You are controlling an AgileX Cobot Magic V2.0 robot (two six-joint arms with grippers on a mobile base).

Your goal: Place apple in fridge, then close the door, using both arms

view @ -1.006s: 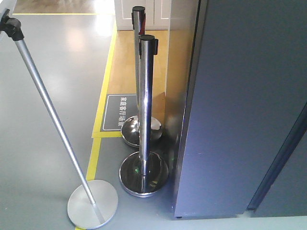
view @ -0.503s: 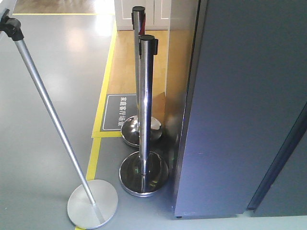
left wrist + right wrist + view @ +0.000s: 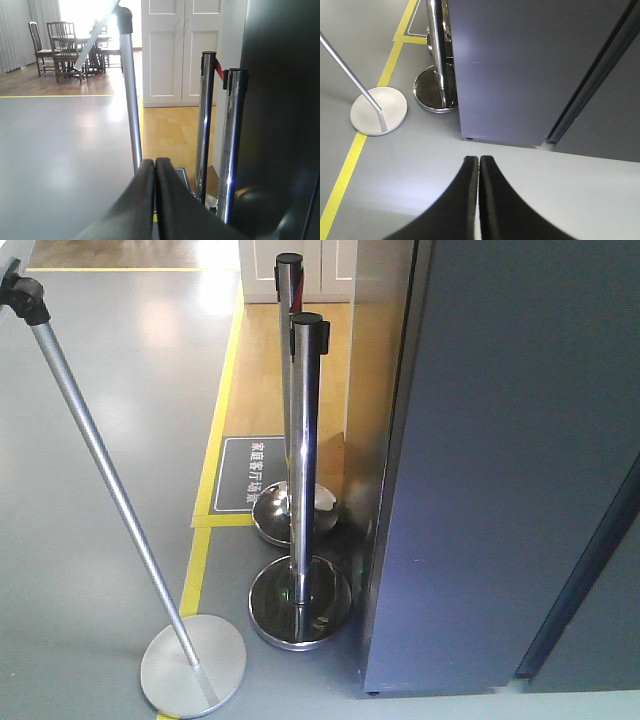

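Both your left gripper [image 3: 155, 165] and right gripper [image 3: 479, 162] have their fingers pressed together on nothing, parked low — the apple is in no view, and the fridge [image 3: 510, 460] at frame right shows only its dark grey outside.

White Chinese characters, too small to read, on dark floor sign [image 3: 250, 473]

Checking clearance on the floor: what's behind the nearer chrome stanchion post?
Behind the nearer chrome stanchion post stands a second chrome post, then a dark floor sign with white lettering on wooden flooring. The second post's domed base is partly hidden.
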